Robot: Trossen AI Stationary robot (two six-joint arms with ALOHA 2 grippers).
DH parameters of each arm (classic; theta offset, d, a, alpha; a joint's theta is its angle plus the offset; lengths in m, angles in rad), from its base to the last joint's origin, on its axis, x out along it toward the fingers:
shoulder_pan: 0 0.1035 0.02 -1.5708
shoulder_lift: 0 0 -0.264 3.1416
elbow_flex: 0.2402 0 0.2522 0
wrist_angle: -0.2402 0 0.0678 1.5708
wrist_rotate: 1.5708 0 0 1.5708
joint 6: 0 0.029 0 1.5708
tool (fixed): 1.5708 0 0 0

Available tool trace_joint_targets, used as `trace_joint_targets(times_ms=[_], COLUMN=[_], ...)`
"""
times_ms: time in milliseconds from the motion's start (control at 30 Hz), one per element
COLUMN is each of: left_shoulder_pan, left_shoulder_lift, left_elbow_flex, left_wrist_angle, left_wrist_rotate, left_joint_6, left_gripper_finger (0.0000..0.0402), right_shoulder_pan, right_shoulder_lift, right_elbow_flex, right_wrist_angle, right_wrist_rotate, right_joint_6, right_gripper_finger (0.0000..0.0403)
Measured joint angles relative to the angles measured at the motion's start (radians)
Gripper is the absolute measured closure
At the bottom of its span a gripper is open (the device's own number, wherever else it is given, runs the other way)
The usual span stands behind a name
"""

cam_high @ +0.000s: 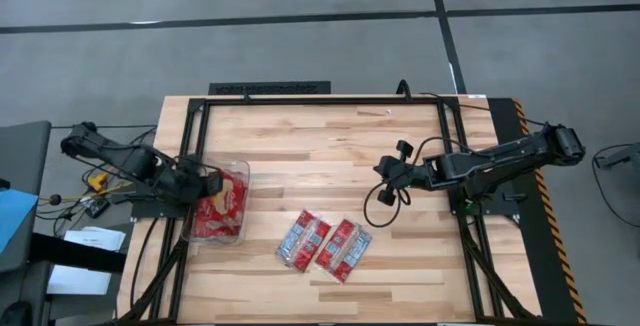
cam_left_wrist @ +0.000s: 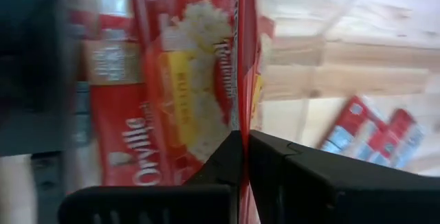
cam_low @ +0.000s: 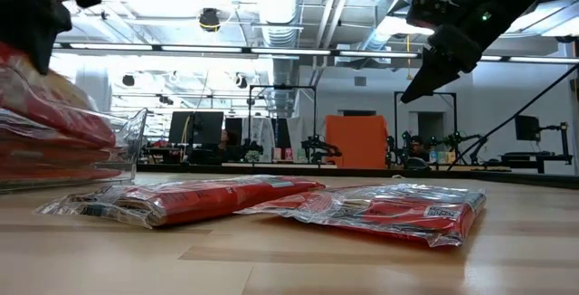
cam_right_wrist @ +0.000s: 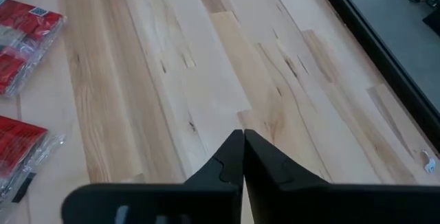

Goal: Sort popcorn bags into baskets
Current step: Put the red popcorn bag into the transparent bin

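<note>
Two popcorn bags are still loose on the table (cam_high: pixel 300 141), lying side by side just ahead of and below my right gripper (cam_high: pixel 385 170). The nearer bag (cam_high: pixel 344 249) is closest to it, and the farther bag (cam_high: pixel 303 239) sits just beyond that one toward my left arm, the two edges nearly touching. Both lie flat with the white-and-grey print side showing. From table height they look like two crinkly flat packets, one beside the other.

My right gripper hangs in the air over bare wood, well apart from both bags. Its fingers are pressed together with basically no gap, and there's nothing between them.

My left gripper (cam_high: pixel 208 183) is over at the clear basket (cam_high: pixel 243 174), right at the rim on my left arm's side. Its fingers (cam_left_wrist: pixel 275 162) are pinched tight on a popcorn bag (cam_left_wrist: pixel 185 80), the one with the yellow popcorn picture. I can see the thin red edge of the packet running straight down into the seam between them, so it's a grip on that bag. The bag hangs over the basket's inside.

The basket already has a pile of bags (cam_high: pixel 218 216) stacked in it, red packets layered flat and reaching up near the rim. I can't count them through the plastic. The basket sits near the table's edge, well apart from the two loose bags.
</note>
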Motion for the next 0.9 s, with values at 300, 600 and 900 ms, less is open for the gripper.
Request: trace_joint_targets(times_ms=[300,600,900], left_shoulder_pan=[-0.001,-0.001,0.03], left_shoulder_lift=[-0.002,-0.07,-0.065], left_elbow_flex=[0.009,0.009,0.01], left_wrist_angle=[-0.088,0.025,0.483], left_wrist_rotate=[0.065,-0.007,-0.266], left_joint_6=[-0.033,-0.051,0.173], left_gripper_finger=[0.0339,0.0216,0.021], right_shoulder_pan=[0.0,-0.003,-0.173], right_shoulder_lift=[0.0,0.0,0.171], right_elbow_flex=[0.0,0.0,-0.141], right_wrist_angle=[-0.021,0.013,0.566], right_wrist_rotate=[0.0,-0.068,-0.673], right_joint_6=[0.0,-0.007,-0.05], right_gripper_finger=[0.0363,0.038,0.0387])
